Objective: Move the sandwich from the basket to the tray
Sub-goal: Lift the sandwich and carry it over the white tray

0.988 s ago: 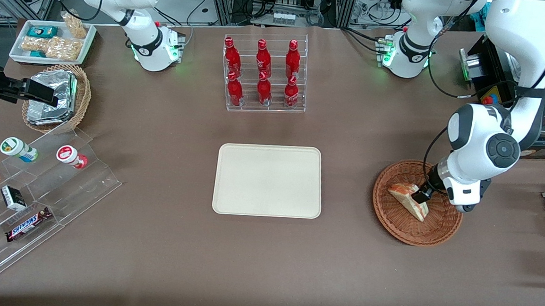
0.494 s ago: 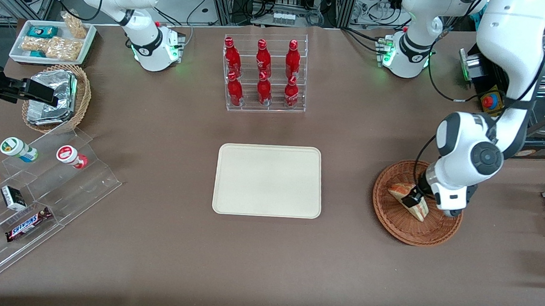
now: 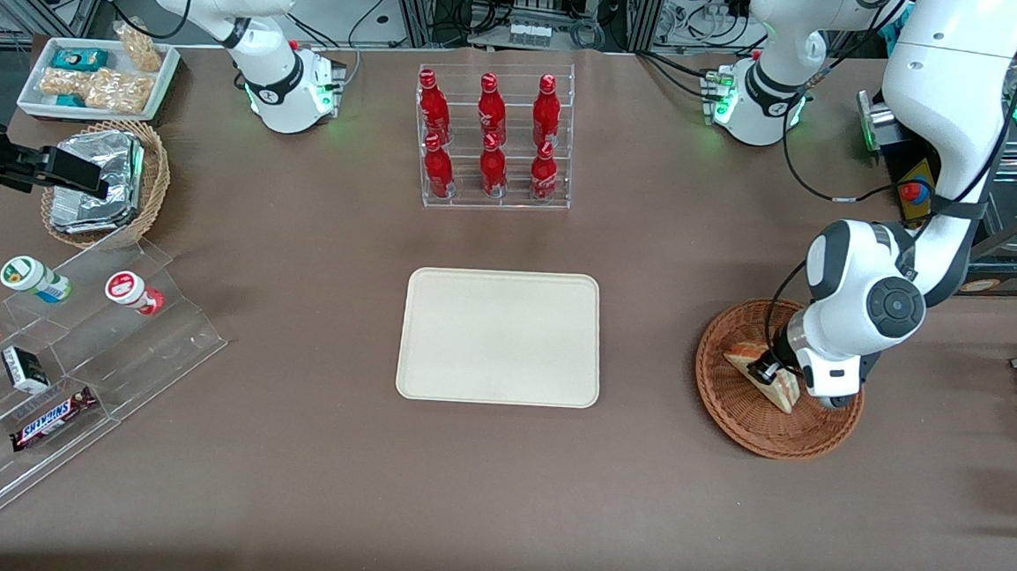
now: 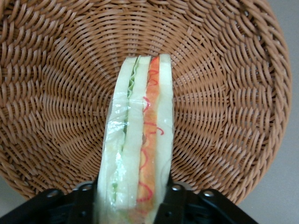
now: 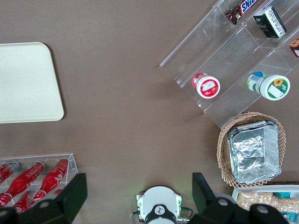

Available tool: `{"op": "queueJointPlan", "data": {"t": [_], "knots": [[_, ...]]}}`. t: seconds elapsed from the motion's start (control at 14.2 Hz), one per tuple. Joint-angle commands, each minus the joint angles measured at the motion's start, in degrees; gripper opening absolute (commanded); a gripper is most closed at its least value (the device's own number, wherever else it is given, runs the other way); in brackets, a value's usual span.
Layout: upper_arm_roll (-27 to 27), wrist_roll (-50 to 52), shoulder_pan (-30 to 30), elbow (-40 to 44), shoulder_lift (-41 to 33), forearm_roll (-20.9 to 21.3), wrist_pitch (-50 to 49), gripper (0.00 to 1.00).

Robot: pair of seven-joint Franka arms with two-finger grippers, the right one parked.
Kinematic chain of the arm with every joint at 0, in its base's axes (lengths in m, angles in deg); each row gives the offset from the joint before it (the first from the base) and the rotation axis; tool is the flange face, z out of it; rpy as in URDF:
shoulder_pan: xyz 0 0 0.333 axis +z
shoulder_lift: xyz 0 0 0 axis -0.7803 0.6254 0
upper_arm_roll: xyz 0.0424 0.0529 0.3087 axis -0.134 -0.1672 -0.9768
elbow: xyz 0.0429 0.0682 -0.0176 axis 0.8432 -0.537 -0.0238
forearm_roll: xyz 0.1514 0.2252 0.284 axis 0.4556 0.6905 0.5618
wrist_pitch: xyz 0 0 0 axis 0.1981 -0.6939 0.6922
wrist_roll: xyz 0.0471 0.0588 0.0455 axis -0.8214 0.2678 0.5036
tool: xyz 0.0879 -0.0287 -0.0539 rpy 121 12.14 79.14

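Step in hand: you are at the grasp stage; the sandwich (image 3: 764, 372) is not yet out of the basket (image 3: 730, 414), and the tray (image 3: 500, 336) carries nothing.

Gripper: your left arm's gripper (image 3: 766, 370) sits low inside the basket, at the right of the front frame. The wrist camera shows one dark finger (image 4: 172, 205) against each of the sandwich's pale outer bread faces, so the jaws straddle the wedge. You can read them as closed onto the sandwich, though how firmly they bite cannot be judged.

Sandwich: it stands on edge on the basket's woven floor, a clear-wrapped wedge with green and red-orange layers, its narrow end pointing away from the gripper toward the basket's centre. In the front view it lies in the half of the basket nearer the tray.

Basket: round reddish-brown wicker at the right of the front frame, well apart from the tray.

Tray: cream rectangle at the centre of the front frame, with open brown tablecloth (image 3: 646, 347) between it and the basket.

Next move, as a judgement: lift straight up until the wedge clears the wicker rim, then carry it sideways toward frame centre and lower it onto the tray.

Watch for: the slick wrap may let the wedge slip or tilt between the pads.
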Motion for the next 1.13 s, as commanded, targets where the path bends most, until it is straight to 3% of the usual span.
{"op": "queueJointPlan", "data": {"t": [0.0,0.21,0.49,0.64,1.06], "knots": [[-0.12,-0.09,-0.26,0.41,-2.24,0.60,-2.70,0.10],[0.32,-1.85,-2.09,2.43,-6.02,0.69,-7.62,0.09],[0.32,-2.55,-15.60,8.04,-5.16,1.82,-9.83,0.11],[0.41,-2.74,-23.34,14.35,0.88,7.08,-10.01,0.11],[0.24,-0.45,-39.45,29.13,17.60,7.90,-10.79,0.13]]}}
